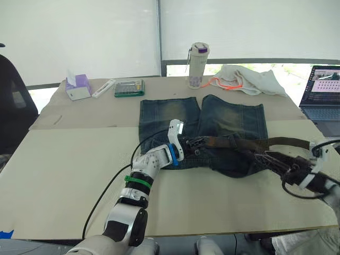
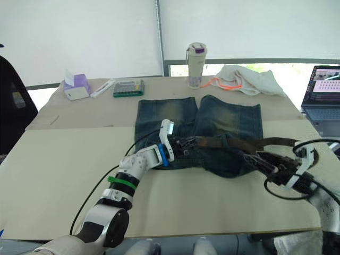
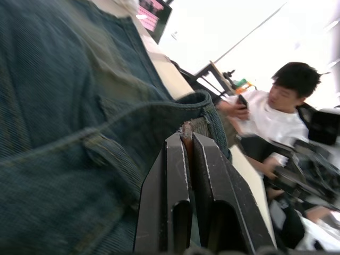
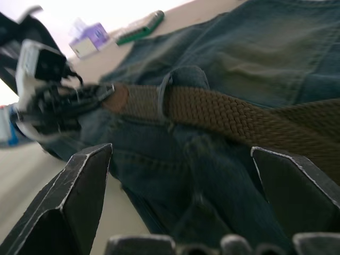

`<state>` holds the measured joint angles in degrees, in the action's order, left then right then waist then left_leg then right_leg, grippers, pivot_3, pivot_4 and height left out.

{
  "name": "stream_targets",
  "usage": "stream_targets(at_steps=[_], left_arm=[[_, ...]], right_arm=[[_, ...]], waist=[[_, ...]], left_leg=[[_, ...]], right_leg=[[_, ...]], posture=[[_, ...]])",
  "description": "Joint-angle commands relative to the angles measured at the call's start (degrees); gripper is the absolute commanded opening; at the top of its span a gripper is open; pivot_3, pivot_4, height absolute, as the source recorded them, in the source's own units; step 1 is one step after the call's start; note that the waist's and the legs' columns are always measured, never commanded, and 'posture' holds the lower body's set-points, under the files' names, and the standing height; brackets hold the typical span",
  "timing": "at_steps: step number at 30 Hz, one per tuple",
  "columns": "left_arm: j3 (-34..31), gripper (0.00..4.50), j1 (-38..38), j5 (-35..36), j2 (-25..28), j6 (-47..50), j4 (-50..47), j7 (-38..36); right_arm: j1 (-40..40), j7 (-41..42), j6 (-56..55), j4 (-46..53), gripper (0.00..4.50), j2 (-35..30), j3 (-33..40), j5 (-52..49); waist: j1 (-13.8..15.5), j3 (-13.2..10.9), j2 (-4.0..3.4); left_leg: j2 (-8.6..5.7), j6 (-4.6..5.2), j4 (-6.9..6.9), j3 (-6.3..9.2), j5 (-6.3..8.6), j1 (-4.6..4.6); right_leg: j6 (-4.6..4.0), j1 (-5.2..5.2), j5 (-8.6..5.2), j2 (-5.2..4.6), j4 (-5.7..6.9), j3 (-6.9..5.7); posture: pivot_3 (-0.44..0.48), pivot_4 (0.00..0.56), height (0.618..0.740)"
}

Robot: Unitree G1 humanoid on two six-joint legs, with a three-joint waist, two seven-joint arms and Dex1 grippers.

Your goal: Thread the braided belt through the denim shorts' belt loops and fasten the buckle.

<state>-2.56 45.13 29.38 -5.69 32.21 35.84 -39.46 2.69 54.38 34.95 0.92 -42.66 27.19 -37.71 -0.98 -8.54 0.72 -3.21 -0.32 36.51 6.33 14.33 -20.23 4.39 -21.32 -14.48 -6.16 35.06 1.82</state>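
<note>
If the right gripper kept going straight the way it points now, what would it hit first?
Most likely the denim shorts just below the braided belt, which crosses right ahead of the open right gripper; depth is hard to judge.

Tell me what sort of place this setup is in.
Probably an office or lab workspace. The denim shorts lie on a large table before window blinds, an open laptop sits at the table's edge, and a seated person is among desks in the left wrist view.

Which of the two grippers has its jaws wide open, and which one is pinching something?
The right gripper has its jaws wide open, hovering over the braided belt. The left gripper is shut on the belt's tip at the denim shorts.
</note>
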Motion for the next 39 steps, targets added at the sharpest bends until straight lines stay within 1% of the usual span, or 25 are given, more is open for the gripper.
stream_targets(at_steps=[1,3,6,8,10,12,13,18,20,21,24,26,29,34,37,39], left_arm=[[-0.1,0.00,1.9,-0.5,-1.1,-2.2,-1.0,-0.1],[0.8,0.00,1.8,-1.9,-0.6,-3.5,-1.4,-0.2],[2.6,0.00,0.8,-4.5,1.0,-4.9,-3.5,0.0],[2.4,0.00,0.0,-4.3,2.1,-4.0,-6.6,0.2],[1.8,0.00,-0.9,-3.3,2.9,-2.3,-10.1,0.4],[0.8,0.00,-2.5,-1.6,3.8,0.3,-14.7,0.7],[0.2,0.00,-3.1,-0.8,4.1,1.7,-16.7,1.2],[-1.3,0.00,-7.7,1.8,7.3,7.5,-25.5,3.6],[-2.1,0.00,-8.8,3.0,7.9,9.2,-27.5,4.6],[-2.6,0.00,-9.5,4.0,8.2,10.6,-28.7,4.9],[-4.8,0.00,-11.3,8.4,8.6,15.4,-31.9,5.7],[-6.4,0.00,-11.9,11.3,8.4,18.0,-33.2,6.5],[-7.4,0.00,-13.3,13.5,9.4,20.3,-34.8,7.2],[-8.2,0.00,-14.6,16.1,11.0,22.4,-36.4,7.4],[-10.0,0.00,-14.2,17.0,11.2,21.8,-36.2,8.6],[-10.9,0.00,-14.4,16.6,11.7,20.6,-36.1,9.1]], right_arm=[[-0.2,-2.1,-6.7,2.7,4.45,-1.1,-2.6,6.1],[-0.1,-3.3,-7.9,3.0,4.45,-0.7,-3.9,8.0],[0.8,-5.3,-6.9,4.6,4.45,1.2,-4.2,6.8],[1.4,-6.0,-2.8,8.6,4.45,3.0,-4.2,2.1],[2.4,-7.6,2.6,12.9,4.45,5.0,-4.1,-4.0],[3.0,-10.7,8.5,16.3,4.45,8.1,-5.1,-10.5],[2.8,-11.5,9.9,17.3,4.45,9.1,-5.9,-11.8],[4.2,-20.2,10.6,16.1,4.45,17.4,-9.5,-11.1],[5.1,-22.4,11.4,15.9,4.45,19.6,-9.8,-12.3],[6.2,-24.6,11.8,15.7,4.45,22.1,-9.3,-14.3],[8.6,-28.6,12.7,14.8,4.45,26.8,-9.0,-17.8],[9.3,-30.3,12.7,14.0,4.45,28.2,-9.2,-18.4],[10.6,-32.9,12.0,12.0,4.45,30.5,-8.8,-20.0],[12.3,-33.6,10.8,9.9,4.45,31.8,-8.2,-21.2],[10.8,-31.5,12.4,11.3,4.45,30.7,-10.3,-21.7],[9.2,-29.3,14.7,13.3,4.45,30.0,-11.6,-24.0]], waist=[[-0.1,0.0,-0.03],[0.1,0.0,-0.04],[0.4,0.0,-0.03],[0.4,0.0,-0.03],[0.3,0.0,-0.03],[0.2,0.0,-0.03],[0.1,0.0,-0.04],[0.2,0.2,-0.29],[0.2,0.2,-0.32],[0.3,0.2,-0.32],[0.2,0.2,-0.31],[0.3,0.2,-0.31],[0.2,0.2,-0.30],[0.0,0.2,-0.30],[0.0,0.3,-0.30],[0.0,0.3,-0.30]], left_leg=[[0.00,0.00,0.00,-0.01,0.00,0.01],[0.00,0.00,0.00,-0.01,0.00,0.01],[-0.04,-0.01,0.00,-0.01,0.00,-0.03],[-0.05,-0.01,0.00,-0.01,0.00,-0.04],[-0.01,-0.01,0.00,-0.01,0.00,-0.03],[0.00,0.00,-0.01,0.00,0.00,-0.02],[0.03,0.00,-0.02,0.01,0.00,-0.01],[0.04,0.01,-0.07,0.04,0.01,0.02],[0.02,0.00,-0.07,0.04,0.00,0.01],[0.01,0.00,-0.07,0.03,0.00,0.00],[0.01,0.00,-0.08,0.02,0.00,-0.04],[0.02,0.00,-0.11,0.01,0.00,-0.04],[0.02,0.01,-0.12,0.00,0.00,-0.04],[0.04,0.01,-0.20,-0.09,0.00,-0.08],[0.06,0.00,-0.21,-0.13,-0.01,-0.08],[0.06,0.00,-0.21,-0.14,-0.01,-0.07]], right_leg=[[0.00,0.00,0.00,0.00,0.01,0.02],[0.01,-0.01,-0.01,0.01,0.01,0.02],[0.00,-0.01,0.02,-0.01,-0.04,0.03],[-0.21,-0.01,0.15,-0.03,-0.04,0.06],[-0.39,-0.02,0.26,-0.02,-0.04,0.06],[-0.39,-0.02,0.27,-0.02,-0.03,0.06],[-0.40,-0.02,0.27,0.01,-0.03,0.06],[-0.44,-0.04,0.29,0.02,0.00,0.09],[-0.46,-0.13,0.30,0.02,0.04,0.12],[-0.50,-0.21,0.33,0.02,0.05,0.17],[-0.55,-0.33,0.36,0.02,0.10,0.23],[-0.56,-0.37,0.37,0.04,0.12,0.24],[-0.57,-0.39,0.37,0.05,0.13,0.25],[-0.64,-0.62,0.41,0.11,0.25,0.38],[-0.65,-0.66,0.41,0.14,0.27,0.43],[-0.65,-0.66,0.42,0.14,0.27,0.44]], posture=[[0.000,0.150,0.740],[0.000,0.150,0.740],[0.000,0.150,0.740],[0.000,0.150,0.740],[0.000,0.150,0.740],[0.000,0.150,0.740],[0.000,0.150,0.740],[0.000,0.150,0.740],[0.000,0.150,0.740],[0.000,0.150,0.740],[0.000,0.150,0.740],[0.000,0.150,0.740],[0.000,0.150,0.740],[0.000,0.150,0.740],[0.000,0.150,0.740],[0.000,0.150,0.740]])
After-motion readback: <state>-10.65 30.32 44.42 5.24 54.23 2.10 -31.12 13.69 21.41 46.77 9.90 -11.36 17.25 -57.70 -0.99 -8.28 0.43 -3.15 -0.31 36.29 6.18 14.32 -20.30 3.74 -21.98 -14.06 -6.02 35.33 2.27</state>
